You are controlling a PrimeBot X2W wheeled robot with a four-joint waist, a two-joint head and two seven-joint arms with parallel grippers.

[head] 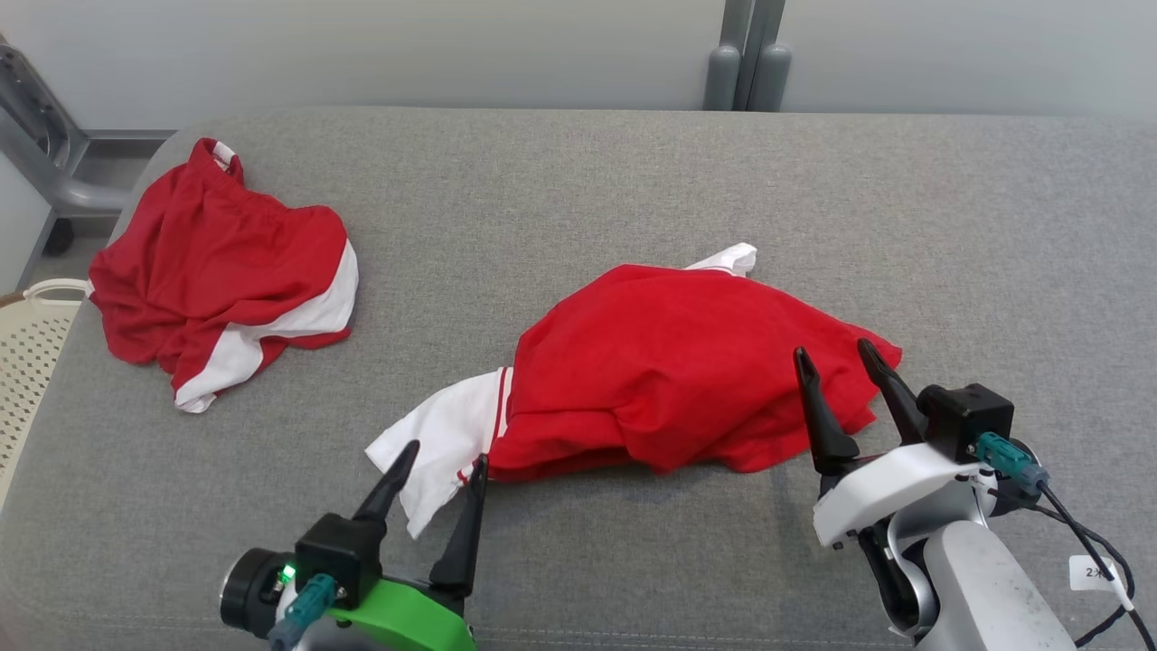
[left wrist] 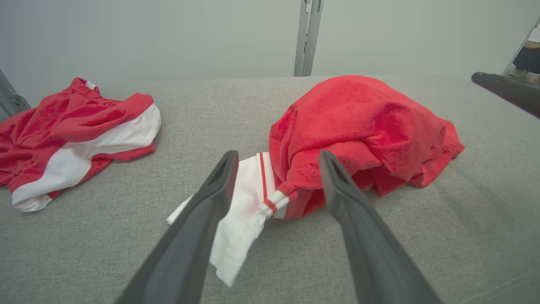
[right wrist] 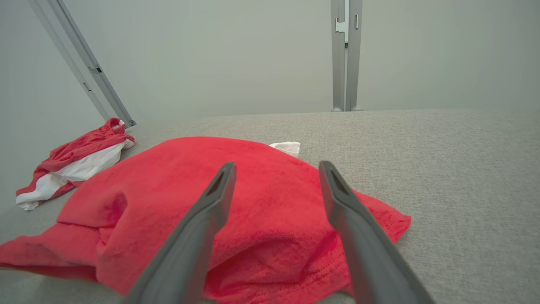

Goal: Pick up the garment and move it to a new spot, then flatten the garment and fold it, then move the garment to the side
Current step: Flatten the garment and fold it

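Note:
A crumpled red garment with a white sleeve lies heaped in the middle of the grey table. In the left wrist view the garment bulges up, its white sleeve lying between my spread fingers. My left gripper is open at the sleeve's near end, holding nothing. My right gripper is open just above the garment's right hem, apart from the cloth.
A second red and white garment lies bunched at the table's far left. A cream perforated basket stands beside the table's left edge. Grey posts rise behind the table.

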